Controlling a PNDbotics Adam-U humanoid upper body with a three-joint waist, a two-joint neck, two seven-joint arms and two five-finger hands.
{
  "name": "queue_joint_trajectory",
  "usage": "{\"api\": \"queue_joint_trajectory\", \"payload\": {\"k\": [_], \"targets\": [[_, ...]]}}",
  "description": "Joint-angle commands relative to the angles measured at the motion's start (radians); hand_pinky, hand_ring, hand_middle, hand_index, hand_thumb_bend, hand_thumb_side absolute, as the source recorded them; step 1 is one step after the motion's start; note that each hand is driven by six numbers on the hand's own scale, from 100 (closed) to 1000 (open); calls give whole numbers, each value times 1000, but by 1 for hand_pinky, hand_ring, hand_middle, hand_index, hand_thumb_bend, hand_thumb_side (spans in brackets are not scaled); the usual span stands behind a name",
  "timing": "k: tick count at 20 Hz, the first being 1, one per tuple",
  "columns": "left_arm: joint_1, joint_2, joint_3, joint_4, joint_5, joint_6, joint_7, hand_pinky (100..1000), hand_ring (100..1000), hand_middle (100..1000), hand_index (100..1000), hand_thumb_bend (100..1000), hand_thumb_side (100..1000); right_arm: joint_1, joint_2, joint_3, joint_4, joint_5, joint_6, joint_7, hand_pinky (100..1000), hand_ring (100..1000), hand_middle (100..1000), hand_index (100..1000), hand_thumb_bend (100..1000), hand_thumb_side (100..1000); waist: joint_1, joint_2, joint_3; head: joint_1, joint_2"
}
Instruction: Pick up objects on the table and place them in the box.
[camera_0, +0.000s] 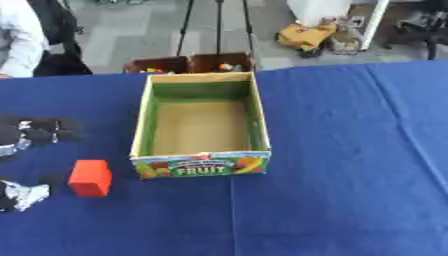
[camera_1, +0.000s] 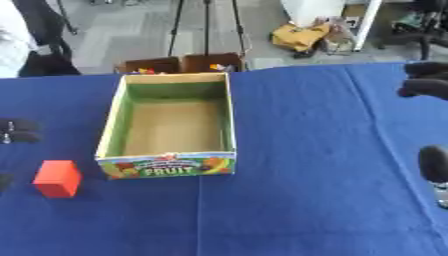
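A cardboard box (camera_0: 200, 120) with green inner walls and a "FRUIT" label sits empty on the blue cloth table (camera_0: 350, 175). A matte red block (camera_0: 90, 178) lies just left of it. The left hand (camera_0: 31, 131) hovers beside the block and the right hand (camera_1: 429, 82) shows at the right edge; I cannot tell either hand's finger state.

The light is even and soft, bright enough, and seems to come from above. The red block (camera_0: 90, 178) throws only a faint shadow on the blue worktop (camera_0: 341, 165). Inside the box (camera_0: 200, 125) the walls are slightly darker. Both pictures are a little blurred; the hands at the edges look smeared. No glare shows.
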Motion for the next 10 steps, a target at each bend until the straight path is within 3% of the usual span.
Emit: {"api": "queue_joint_trajectory", "payload": {"k": [1, 7, 8, 9, 10], "targets": [[-18, 14, 5, 21, 10, -26, -24, 785, 951, 1000, 1000, 254, 1000, -4, -20, -2, -19, -13, 0, 5, 663, 755, 556, 761, 327, 1000, 15, 2, -1, 1, -7], [-18, 9, -5, 50, -18, -23, -4, 785, 954, 1000, 1000, 237, 1000, -4, -19, -2, -19, -15, -1, 6, 663, 754, 554, 759, 327, 1000, 16, 4, -2, 2, -10], [-17, 8, -6, 53, -19, -25, -8, 787, 957, 1000, 1000, 133, 1000, -4, -19, -2, -19, -16, -1, 7, 663, 754, 552, 757, 327, 1000, 15, 5, -2, 2, -10], [-16, 6, -10, 60, -20, -28, -18, 787, 957, 1000, 1000, 131, 1000, -4, -19, -3, -19, -16, -1, 7, 663, 754, 552, 757, 327, 1000, 14, 6, -3, 2, -11], [-16, 6, -13, 67, -23, -32, -23, 786, 959, 1000, 1000, 100, 912, -4, -18, -3, -19, -16, -1, 7, 662, 753, 551, 756, 327, 1000, 13, 7, -3, 2, -12]]}}
